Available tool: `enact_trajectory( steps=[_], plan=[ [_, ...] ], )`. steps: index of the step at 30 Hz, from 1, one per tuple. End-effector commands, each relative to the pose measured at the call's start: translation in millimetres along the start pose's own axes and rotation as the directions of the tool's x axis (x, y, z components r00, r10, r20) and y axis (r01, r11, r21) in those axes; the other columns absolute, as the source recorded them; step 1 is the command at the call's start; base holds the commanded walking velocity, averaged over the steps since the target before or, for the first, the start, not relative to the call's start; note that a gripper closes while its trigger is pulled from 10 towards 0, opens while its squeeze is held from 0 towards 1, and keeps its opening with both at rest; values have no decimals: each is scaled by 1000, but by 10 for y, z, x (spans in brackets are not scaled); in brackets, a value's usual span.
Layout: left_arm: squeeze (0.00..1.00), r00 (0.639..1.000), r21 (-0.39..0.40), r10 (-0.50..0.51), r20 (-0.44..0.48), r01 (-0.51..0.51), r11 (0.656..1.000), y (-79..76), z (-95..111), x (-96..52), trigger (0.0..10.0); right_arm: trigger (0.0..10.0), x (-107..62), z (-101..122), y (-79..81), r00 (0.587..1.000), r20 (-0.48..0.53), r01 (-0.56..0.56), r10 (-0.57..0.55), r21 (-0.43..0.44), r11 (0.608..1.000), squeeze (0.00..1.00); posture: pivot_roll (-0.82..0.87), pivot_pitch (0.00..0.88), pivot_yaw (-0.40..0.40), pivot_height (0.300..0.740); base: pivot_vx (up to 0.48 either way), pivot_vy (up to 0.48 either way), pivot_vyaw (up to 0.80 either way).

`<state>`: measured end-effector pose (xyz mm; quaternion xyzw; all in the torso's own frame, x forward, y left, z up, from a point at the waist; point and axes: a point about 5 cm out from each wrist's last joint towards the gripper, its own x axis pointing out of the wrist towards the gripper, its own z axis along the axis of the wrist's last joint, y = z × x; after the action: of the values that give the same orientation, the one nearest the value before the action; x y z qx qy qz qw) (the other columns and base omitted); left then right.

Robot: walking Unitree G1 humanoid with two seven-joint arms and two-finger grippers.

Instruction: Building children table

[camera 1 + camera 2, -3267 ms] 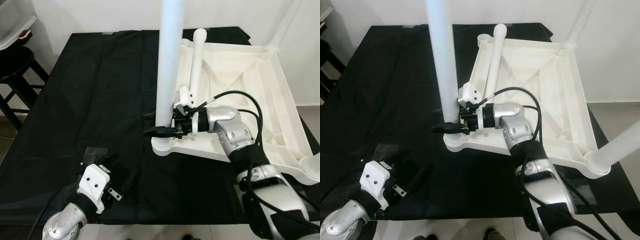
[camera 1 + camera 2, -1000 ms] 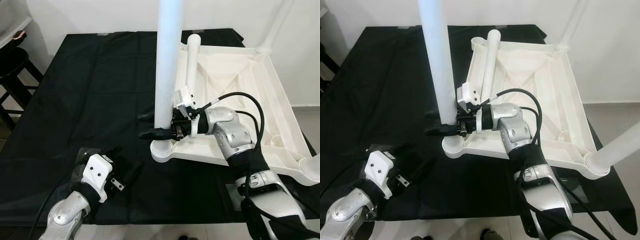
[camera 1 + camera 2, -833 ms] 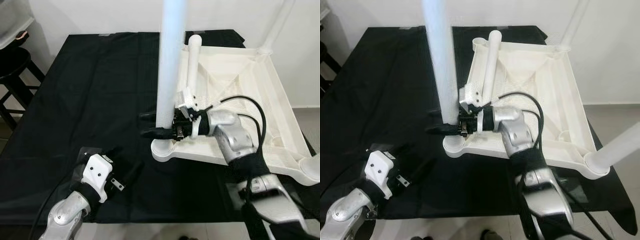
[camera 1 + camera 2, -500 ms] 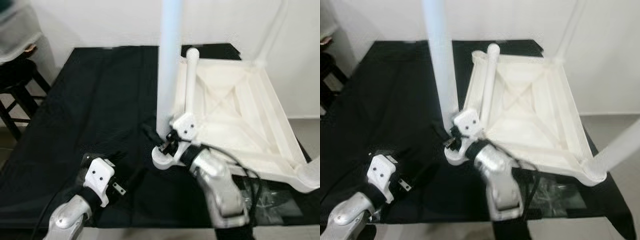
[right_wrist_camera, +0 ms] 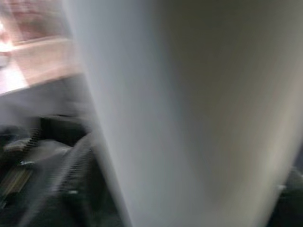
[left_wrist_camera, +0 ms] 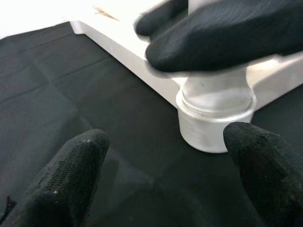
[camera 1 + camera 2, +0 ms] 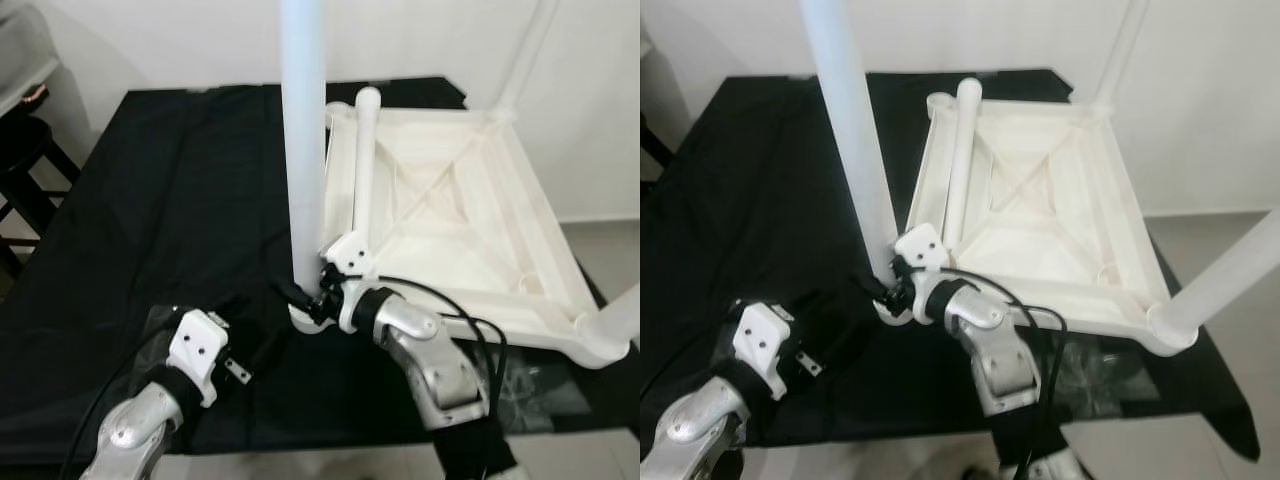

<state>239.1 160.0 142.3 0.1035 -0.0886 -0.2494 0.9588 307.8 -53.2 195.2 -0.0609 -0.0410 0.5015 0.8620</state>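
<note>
The right gripper (image 7: pixel 305 297) had its fingers closed around the upright white leg (image 7: pixel 303 150) just above its corner socket (image 6: pixel 214 124) of the upside-down table top (image 7: pixel 470 230) on the bench (image 7: pixel 150 200), so I judged it should turn the leg to screw it in, while the left gripper (image 6: pixel 161 175) waited wide open nearby.

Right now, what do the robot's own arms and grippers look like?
Both arms are silver metal segments with black joints. The left gripper and right gripper each have two long black fingers behind a white block with small dark holes. Black cables loop along the right arm.
</note>
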Motion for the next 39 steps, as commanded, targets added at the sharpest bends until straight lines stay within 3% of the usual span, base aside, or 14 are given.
enact_trajectory(
  steps=[1, 2, 9, 15, 21, 22, 23, 34, 38, 39],
  plan=[
    [0, 1000, 3, -4, -23, 4, 1000, -20, -51, -29, 10000, 10000, -14, 75, -7, 991, 29, -126, 128, -47, 991, 631, 47, 193, 5, 740, 0, 0, 0],
    [0, 1000, 3, -4, -23, 4, 1000, -26, -51, -30, 10000, 10000, -40, 104, -51, 976, 9, -218, 220, -97, 971, 0, 51, 192, 5, 740, 0, 0, 0],
    [0, 1000, 5, -3, -23, 3, 1000, -28, -39, -49, 10000, 10000, -12, 221, -273, 916, -49, -401, 399, -157, 902, 0, 70, 201, 13, 740, 0, 0, 0],
    [0, 1000, 9, -2, -30, 3, 1000, -9, -29, -86, 10000, 10000, 60, 342, -426, 850, -74, -527, 521, -117, 842, 0, 94, 213, 12, 740, 0, 0, 0],
    [0, 999, 11, -4, -34, 4, 1000, -8, -25, -100, 10000, 10000, 72, 343, -482, 823, -100, -568, 560, -101, 817, 0, 102, 220, 12, 740, 0, 0, 0],
    [0, 999, 13, -4, -34, 5, 1000, -8, -22, -101, 10000, 2157, 54, 335, -509, 801, -116, -597, 588, -87, 797, 0, 100, 222, 10, 740, 0, 0, 0],
    [0, 999, 13, -4, -35, 5, 1000, -7, -22, -101, 10000, 0, 44, 333, -521, 796, -121, -604, 593, -81, 793, 0, 96, 224, 13, 740, 0, 0, 0],
    [0, 999, 6, -13, -35, 13, 1000, -17, -33, -84, 10000, 0, -68, 348, -658, 787, -127, -614, 604, -65, 787, 0, 73, 231, 32, 740, 0, 0, 0],
    [0, 999, 1, -21, -36, 21, 1000, -35, -33, -82, 10000, 0, -97, 325, -709, 857, -117, -514, 502, -126, 848, 0, 63, 237, 30, 740, 0, 0, 0],
    [0, 999, 1, -21, -36, 21, 1000, -35, -33, -82, 10000, 0, -97, 325, -709, 857, -117, -514, 502, -126, 848, 0, 63, 237, 30, 740, 0, 0, 0]
  ],
)
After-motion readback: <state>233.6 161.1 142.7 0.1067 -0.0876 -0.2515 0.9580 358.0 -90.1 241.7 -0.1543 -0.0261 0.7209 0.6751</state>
